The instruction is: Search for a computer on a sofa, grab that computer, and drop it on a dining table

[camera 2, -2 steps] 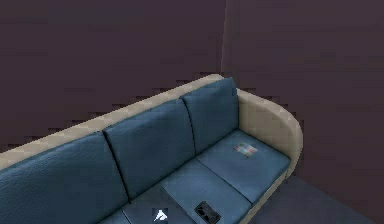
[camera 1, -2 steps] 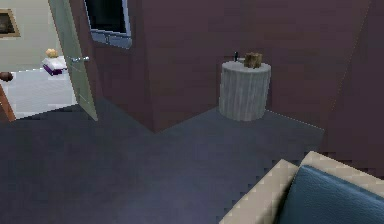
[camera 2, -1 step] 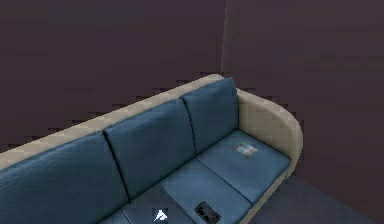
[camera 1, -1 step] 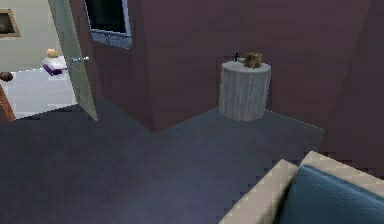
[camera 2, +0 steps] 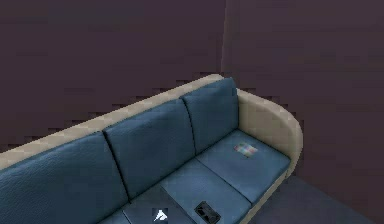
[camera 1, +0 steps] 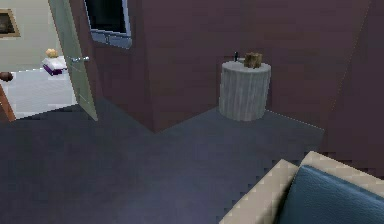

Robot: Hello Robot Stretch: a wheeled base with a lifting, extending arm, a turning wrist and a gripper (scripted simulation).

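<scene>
LIVING ROOM: A long sofa (camera 2: 150, 140) with blue cushions and a pale beige frame stands against a dark wall in the arm side view. I see three small things on its seat. A flat multicoloured patch (camera 2: 245, 150), roughly square, lies on the cushion nearest the rounded armrest. A dark little rectangle (camera 2: 207, 211) with a lighter edge lies at the front of the middle cushion. A white scrap (camera 2: 160, 214) lies near it, toward the view's left. All three are too small for me to tell which, if any, is the computer. I cannot tell the gripper's state.

In the forward view, a sofa corner in the same colours sits at the lower right on a dark blue-grey floor (camera 1: 150, 170). Farther off, a white round side table (camera 1: 245, 90) stands where the dark walls meet, with a small brown thing (camera 1: 254, 60) on top. At the left, a pale door (camera 1: 72, 55) stands ajar onto a bright room, next to a dark framed panel (camera 1: 107, 20) on the wall.
</scene>
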